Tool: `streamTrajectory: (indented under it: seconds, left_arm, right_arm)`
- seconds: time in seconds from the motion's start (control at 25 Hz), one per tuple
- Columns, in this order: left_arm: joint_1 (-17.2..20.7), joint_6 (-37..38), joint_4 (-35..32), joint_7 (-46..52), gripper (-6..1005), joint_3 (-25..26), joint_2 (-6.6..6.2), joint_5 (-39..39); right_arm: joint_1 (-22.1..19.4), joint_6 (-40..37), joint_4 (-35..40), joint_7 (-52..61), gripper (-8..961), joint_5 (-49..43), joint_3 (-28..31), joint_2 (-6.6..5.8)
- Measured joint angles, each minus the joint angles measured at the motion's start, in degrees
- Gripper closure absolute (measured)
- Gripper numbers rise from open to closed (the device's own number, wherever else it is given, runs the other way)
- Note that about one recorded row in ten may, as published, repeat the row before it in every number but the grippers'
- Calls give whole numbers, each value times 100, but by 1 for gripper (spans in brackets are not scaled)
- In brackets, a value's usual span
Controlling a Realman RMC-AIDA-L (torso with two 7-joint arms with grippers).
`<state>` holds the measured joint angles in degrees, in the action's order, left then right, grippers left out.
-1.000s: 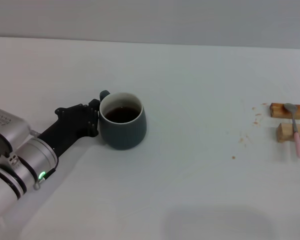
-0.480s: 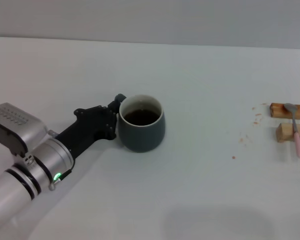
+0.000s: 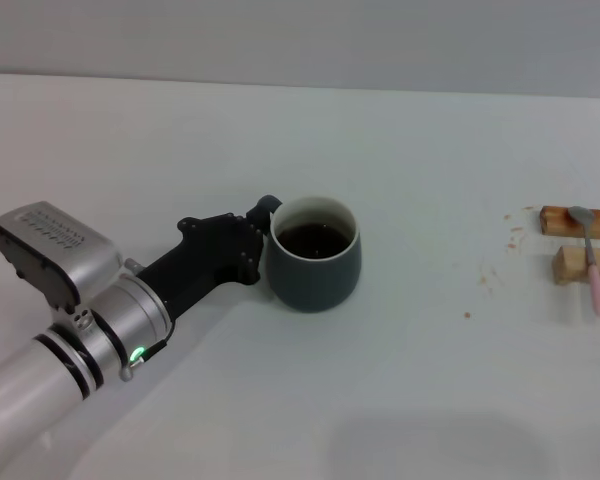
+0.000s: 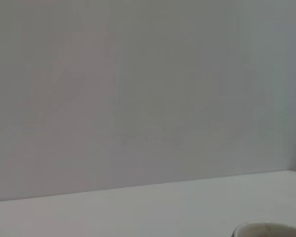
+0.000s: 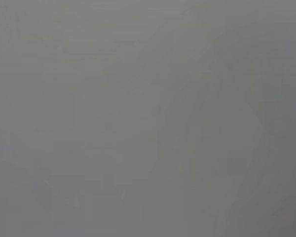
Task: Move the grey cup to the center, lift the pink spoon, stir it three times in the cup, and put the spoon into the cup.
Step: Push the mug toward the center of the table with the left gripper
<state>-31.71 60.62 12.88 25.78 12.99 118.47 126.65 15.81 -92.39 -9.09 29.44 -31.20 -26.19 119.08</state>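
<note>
The grey cup (image 3: 316, 271), a dark blue-grey mug with a white inner wall and dark liquid, stands on the white table (image 3: 400, 390) a little left of the middle. My left gripper (image 3: 263, 226) is at its left side, shut on the handle, whose top shows above the black fingers. A strip of the cup's white rim shows in the left wrist view (image 4: 269, 230). The pink spoon (image 3: 593, 268) lies at the far right across two wooden blocks, bowl to the back. My right gripper is out of view.
The two small wooden blocks (image 3: 572, 221) (image 3: 583, 264) sit near the table's right edge. Small brown crumbs (image 3: 491, 281) are scattered left of them. The right wrist view shows only a plain grey surface.
My left gripper has slid the cup to the right and slightly nearer, from the left part of the table toward the middle. The spoon and blocks have not moved.
</note>
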Motion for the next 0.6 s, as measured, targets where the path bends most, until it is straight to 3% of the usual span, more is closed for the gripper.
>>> streamTrajectory:
  seconds: [0.6]
  left_arm:
    - [-91, -19, 224, 49, 998, -213, 8, 16]
  right_arm:
    - [2, 73, 49, 0, 136, 0, 0, 0]
